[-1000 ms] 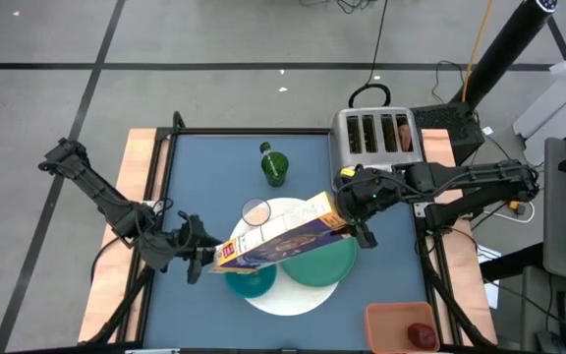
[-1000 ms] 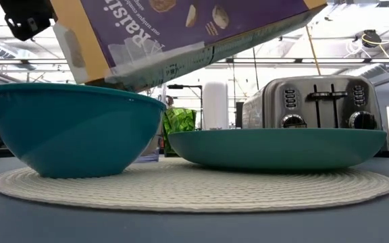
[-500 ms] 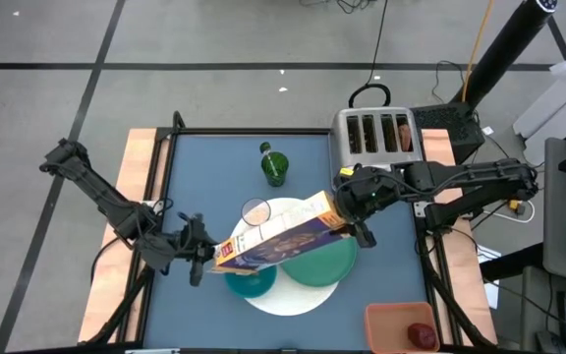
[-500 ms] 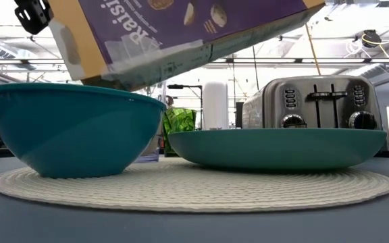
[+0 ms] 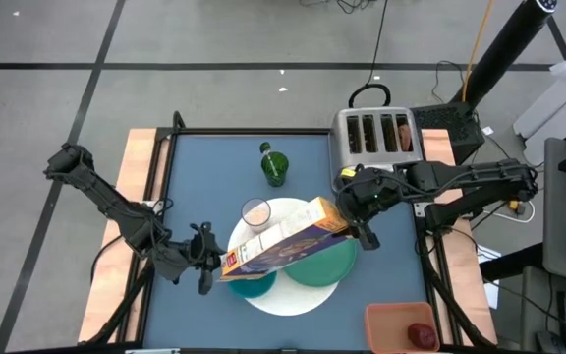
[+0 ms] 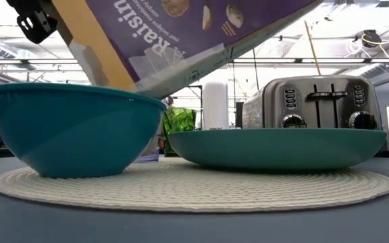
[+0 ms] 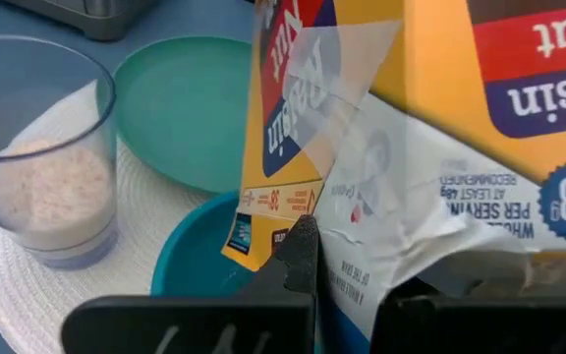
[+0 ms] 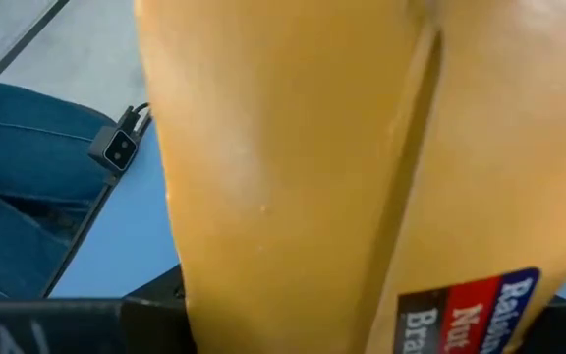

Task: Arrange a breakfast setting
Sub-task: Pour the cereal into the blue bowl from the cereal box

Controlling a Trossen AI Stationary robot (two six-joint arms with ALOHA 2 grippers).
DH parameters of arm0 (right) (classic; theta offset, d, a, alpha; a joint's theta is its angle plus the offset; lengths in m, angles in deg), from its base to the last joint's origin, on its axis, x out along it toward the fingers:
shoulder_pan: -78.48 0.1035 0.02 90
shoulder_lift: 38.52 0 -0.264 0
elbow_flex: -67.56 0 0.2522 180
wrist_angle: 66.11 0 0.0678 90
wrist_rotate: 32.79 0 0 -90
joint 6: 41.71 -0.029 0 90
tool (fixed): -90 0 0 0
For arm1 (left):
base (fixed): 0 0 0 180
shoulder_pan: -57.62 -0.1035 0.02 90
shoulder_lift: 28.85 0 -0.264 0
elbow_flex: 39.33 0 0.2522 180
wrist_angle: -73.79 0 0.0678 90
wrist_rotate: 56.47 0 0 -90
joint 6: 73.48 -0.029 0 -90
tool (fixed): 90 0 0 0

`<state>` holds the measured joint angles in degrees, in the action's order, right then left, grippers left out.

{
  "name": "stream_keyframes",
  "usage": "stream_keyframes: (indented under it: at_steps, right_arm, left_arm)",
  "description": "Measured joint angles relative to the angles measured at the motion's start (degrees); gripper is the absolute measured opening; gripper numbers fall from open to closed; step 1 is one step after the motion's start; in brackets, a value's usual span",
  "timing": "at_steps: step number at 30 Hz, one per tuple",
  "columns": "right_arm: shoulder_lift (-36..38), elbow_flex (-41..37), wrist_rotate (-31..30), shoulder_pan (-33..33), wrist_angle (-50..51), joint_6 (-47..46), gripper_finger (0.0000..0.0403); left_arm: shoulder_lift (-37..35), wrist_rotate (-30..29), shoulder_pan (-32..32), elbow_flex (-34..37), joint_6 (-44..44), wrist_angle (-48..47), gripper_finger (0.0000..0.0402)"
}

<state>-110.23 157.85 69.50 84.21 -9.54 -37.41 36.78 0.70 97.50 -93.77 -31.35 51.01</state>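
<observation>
Right gripper is clamped on the upper end of the box. The box is held off the table and tilted, its lower, open end pointing down toward the bowl. In the low view the box hangs over the bowl's rim; contact between them cannot be told. The right wrist view is filled by the box's yellow side.

Left gripper is at the box's lower end, just left of the bowl. The left wrist view shows a torn white liner at the box's open end close in front of the fingers; they are together; whether they are touching the box cannot be told.

Mat lies on the table, centre-near. On the mat: bowl at near left, plate to its right, glass at the far-left edge. The glass holds a pale filling in its lower part.

Cup stands far of the mat, apart from it. Toaster sits at the far right of the table. Tray is at the near right corner, with the fruit in it.
</observation>
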Motion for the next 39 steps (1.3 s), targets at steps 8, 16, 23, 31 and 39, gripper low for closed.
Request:
stream_keyframes:
  at_steps: [8,16,23,31,39]
  right_arm:
    - [-0.04,-0.03,0.8,0.0,-1.23,2.24,0.0208]
    - [-0.31,0.07,0.87,-0.02,-1.64,3.3,0.0208]
    - [-0.01,0.13,-1.51,0.0,-0.24,3.72,0.0208]
    - [0.78,0.15,-2.06,-0.01,0.69,4.84,0.0208]
    - [1.05,0.13,-1.77,-0.02,0.73,2.89,0.0208]
  left_arm:
    - [0.23,0.81,0.4,0.07,0.49,-0.14,0.0002]
    - [0.28,1.04,0.37,0.07,0.21,-0.33,0.0001]
    - [0.31,-0.51,0.02,0.07,-0.05,-0.35,0.0001]
    - [0.35,-0.15,-1.98,0.09,-2.02,-0.29,0.0001]
    - [-0.09,0.29,-2.11,0.09,-1.97,-0.24,0.0001]
